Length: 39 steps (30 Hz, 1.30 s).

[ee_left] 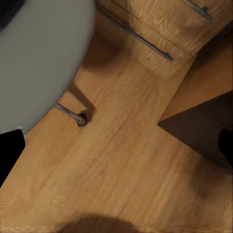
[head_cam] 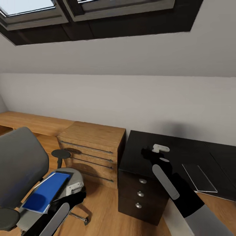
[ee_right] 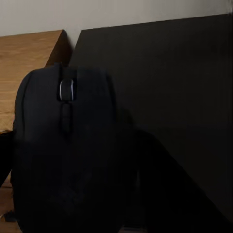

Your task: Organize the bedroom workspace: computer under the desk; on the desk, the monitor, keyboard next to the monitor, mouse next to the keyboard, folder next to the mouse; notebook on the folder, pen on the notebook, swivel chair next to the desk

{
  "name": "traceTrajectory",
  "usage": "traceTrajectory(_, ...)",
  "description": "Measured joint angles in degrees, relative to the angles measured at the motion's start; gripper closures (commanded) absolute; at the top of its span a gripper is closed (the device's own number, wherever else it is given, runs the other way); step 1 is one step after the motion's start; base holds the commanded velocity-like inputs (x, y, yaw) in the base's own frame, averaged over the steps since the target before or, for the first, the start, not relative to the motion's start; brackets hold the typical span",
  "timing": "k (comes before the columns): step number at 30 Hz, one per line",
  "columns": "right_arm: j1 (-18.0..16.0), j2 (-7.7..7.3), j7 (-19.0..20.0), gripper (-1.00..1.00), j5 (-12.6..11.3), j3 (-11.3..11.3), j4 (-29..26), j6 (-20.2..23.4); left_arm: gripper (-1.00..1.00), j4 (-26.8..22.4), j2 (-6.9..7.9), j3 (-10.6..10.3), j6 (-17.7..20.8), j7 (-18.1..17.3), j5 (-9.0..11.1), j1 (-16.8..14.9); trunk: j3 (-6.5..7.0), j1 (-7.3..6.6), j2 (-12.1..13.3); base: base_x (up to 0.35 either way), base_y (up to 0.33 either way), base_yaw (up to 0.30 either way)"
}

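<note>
**Mouse held over the dark bench**

Mouse (ee_right: 63, 145) right up against the right wrist camera: black, rounded, one scroll wheel with a pale rim set in a slot at its front. It sits in the right gripper (head_cam: 151, 154), which is clamped on it above the near left corner of the black bench (head_cam: 196, 154); whether the mouse touches the top I cannot tell (the head view gives only a dark lump at the arm's tip).

On that bench lies one flat dark slab with a pale edge (head_cam: 200, 177), to the right of the arm. The small white block (head_cam: 160, 148) showing there is part of the right gripper. Under the bench's left end, three drawers (head_cam: 140, 193), each with one round silver knob.

One wooden chest (head_cam: 91, 147) stands just left of the bench, with long metal bar handles across its front.

One grey swivel chair (head_cam: 19, 164) at lower left, and on its seat one blue folder (head_cam: 47, 191), lying flat.

Left gripper (head_cam: 70, 196) hangs low beside the chair; apart or together, I cannot tell. Its wrist camera looks down on wooden floor (ee_left: 126, 165) and one chair castor (ee_left: 81, 119).
</note>
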Motion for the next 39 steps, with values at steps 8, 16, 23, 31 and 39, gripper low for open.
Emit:
traceTrajectory(8, -0.01, 0.09, -2.90, 1.00, -0.04, 0.07, 0.03, -0.02, -1.00, 13.32, -0.34, -8.38, -8.07, 0.25, 0.02, 0.17, 1.28, -1.76, 3.21, 0.000, 0.000, -0.080)
traceTrajectory(16, -0.01, 0.11, -3.14, 1.00, 0.02, 0.11, 0.44, -1.70, -1.00, 29.68, -2.68, -17.95, -26.58, 0.16, -0.01, 0.21, 2.71, -3.52, 6.42, 0.000, 0.000, -0.002)
traceTrajectory(23, 0.00, 0.08, -3.23, 1.00, 0.13, 0.08, 0.35, -1.92, -1.00, 31.63, -3.34, -18.55, -27.96, 0.17, -0.16, 0.20, 3.62, -4.62, 8.44, 0.000, 0.000, -0.029)
traceTrajectory(31, 0.00, -0.05, -3.19, 1.00, 0.09, -0.02, 0.68, -1.91, -1.00, 32.97, -3.52, -18.82, -27.98, 0.09, -0.22, 0.20, 3.62, -4.62, 8.44, 0.000, -0.001, -0.230)
traceTrajectory(39, -0.01, -0.07, -3.20, 1.00, 0.10, -0.03, 1.60, -1.89, -1.00, 36.15, -5.75, -18.82, -28.06, 0.06, -0.56, 0.20, 3.62, -4.61, 8.44, -0.057, -0.208, -0.267)
